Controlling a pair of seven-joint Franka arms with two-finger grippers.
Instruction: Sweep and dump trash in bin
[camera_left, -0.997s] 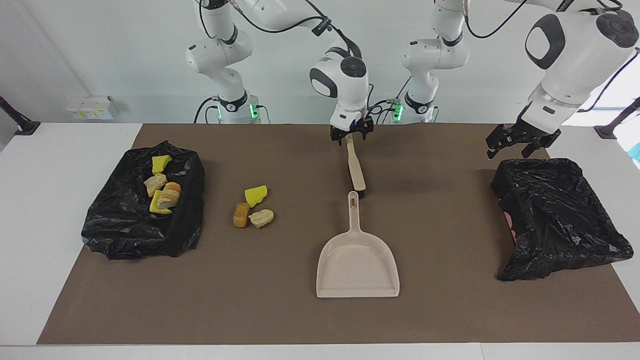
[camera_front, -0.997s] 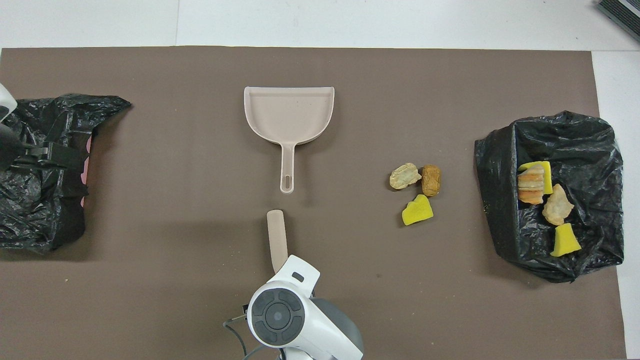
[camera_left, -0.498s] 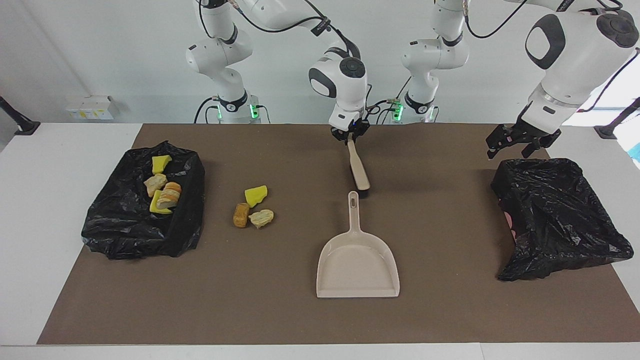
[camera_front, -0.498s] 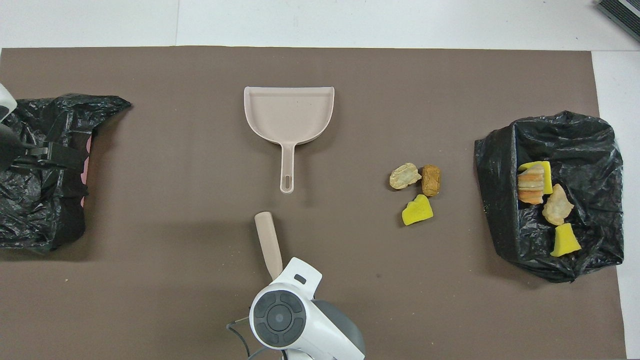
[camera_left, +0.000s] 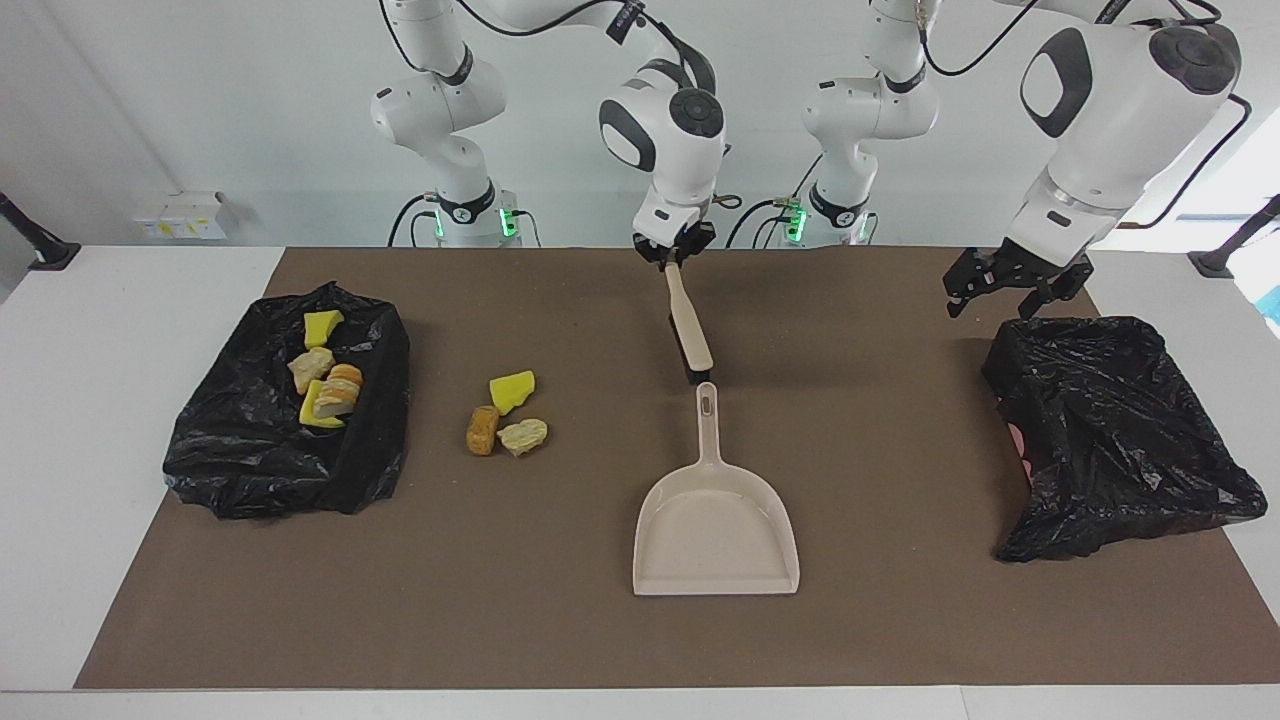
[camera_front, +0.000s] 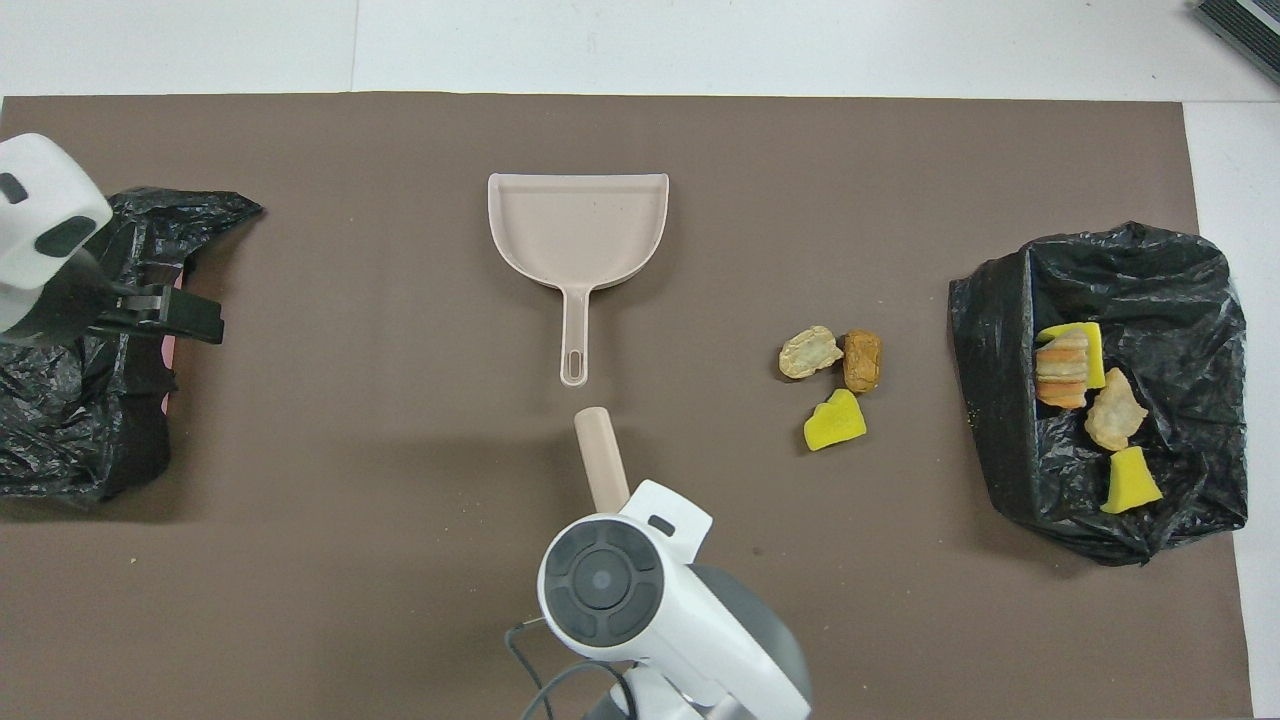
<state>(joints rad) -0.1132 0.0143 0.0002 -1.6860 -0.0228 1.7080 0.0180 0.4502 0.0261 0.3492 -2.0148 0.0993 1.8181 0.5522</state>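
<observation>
Mat: a brown mat (camera_left: 560, 620) is spread over the table, and everything is set on it.
Bags: a black bag (camera_left: 1120, 440) is placed at the left arm's end; a second black bag (camera_left: 250, 470) is placed at the right arm's end.
Dustpan: the beige dustpan (camera_left: 716, 530) is laid mid-table, its handle pointed toward the robots, its mouth away from them.
Right gripper: the right gripper (camera_left: 673, 258) is clamped tight on the top of the brush (camera_left: 688, 325); the brush is hung slanted, its long axis run from the gripper down to its dark head just above the dustpan handle's tip.
Left gripper: the left gripper (camera_left: 1008, 292) is held wide, gripping nothing, over the mat beside its bag.
Trash: three bits of the trash (camera_left: 505, 415) are grouped on the mat between the dustpan and the bag at the right arm's end, well apart from both grippers; four more are lodged in that bag.
</observation>
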